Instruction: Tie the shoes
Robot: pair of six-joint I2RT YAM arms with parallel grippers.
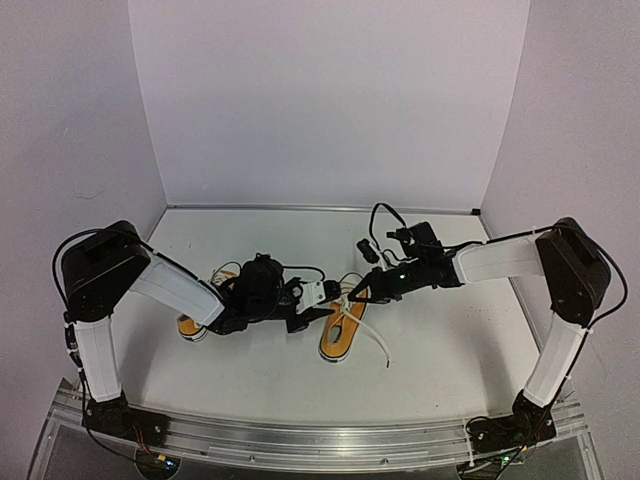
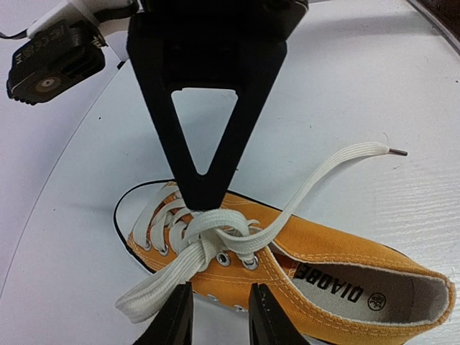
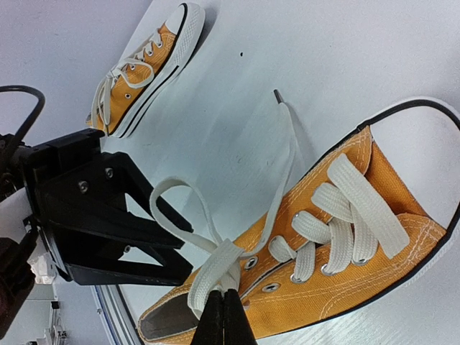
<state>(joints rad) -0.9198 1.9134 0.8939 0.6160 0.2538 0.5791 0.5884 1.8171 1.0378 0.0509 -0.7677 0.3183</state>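
Near shoe (image 2: 323,251) stands on its sole on the worktop (image 1: 450,350), between your two tools. Its opening shows a grey insole (image 2: 406,287). The print on it looks like "QIAOBE" with a round emblem, upside down in the left wrist view.

Your right tool (image 3: 221,295) is closed tight, pinching the white lace (image 3: 215,266) just above the top eyelets. Your left tool (image 2: 219,291) sits at the shoe's side with its fingers parted and a clear gap between them. A lace strand lies just ahead of them, not pinched. One free lace end trails across the worktop with its aglet showing.

Second shoe (image 3: 144,68) sits well apart, partly under your left arm in the top view, its laces tied in a bow.
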